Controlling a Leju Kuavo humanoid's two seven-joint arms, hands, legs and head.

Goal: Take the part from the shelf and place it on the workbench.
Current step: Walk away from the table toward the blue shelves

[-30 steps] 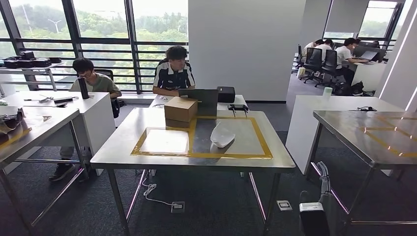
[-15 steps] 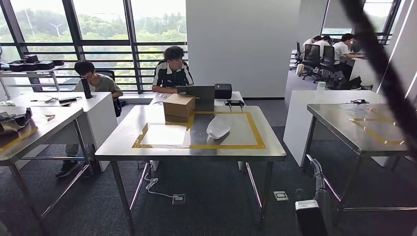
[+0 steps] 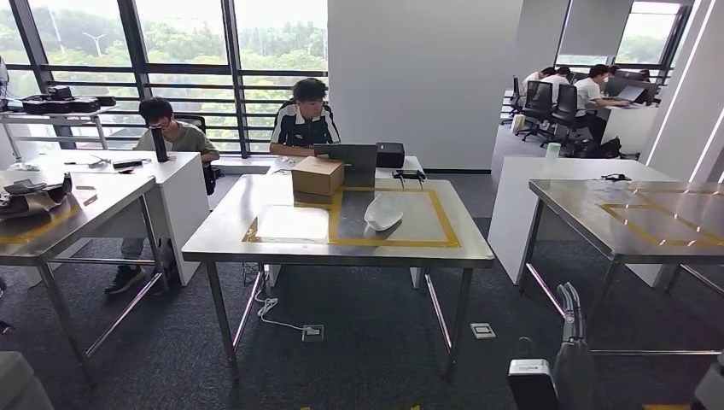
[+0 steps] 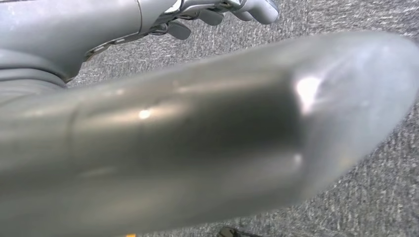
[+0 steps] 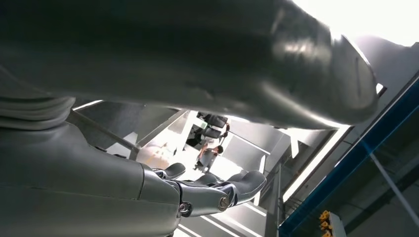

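Part: a white curved shell-like part point(image 3: 382, 212) lay on the centre desk point(image 3: 222, 243), inside the right half of a yellow-taped rectangle point(image 3: 444, 222), resting on the steel top and apart from the other items.
Box: a closed cardboard box point(image 3: 317, 178) stood at the far edge of the same desk, left of the part, straddling the tape line; its flaps were shut, so I cannot tell what it held.
White sheet: a pale rectangular sheet point(image 3: 293, 223) filled the left half of the taped area, near the box.
Far end of desk: a laptop point(image 3: 346, 158) and a small black box-shaped device point(image 3: 390, 155) stood just beyond the cardboard box, in front of a seated person point(image 3: 305, 124).
Left desk: a second person point(image 3: 166, 132) sat at a white desk point(image 3: 183, 184) to the left, with a dark bottle point(image 3: 159, 145) on it.
Right desk: a steel desk point(image 3: 598, 226) with its own yellow tape outline stood to the right.
Left hand: the left hand point(image 4: 212, 12) hung over grey carpet point(image 4: 356, 197); its fingers point(image 4: 259, 7) were loosely curled and held nothing.
Right hand: the right hand point(image 5: 207, 190) pointed toward the ceiling, fingers point(image 5: 244, 182) slightly apart and bent, gripping nothing.
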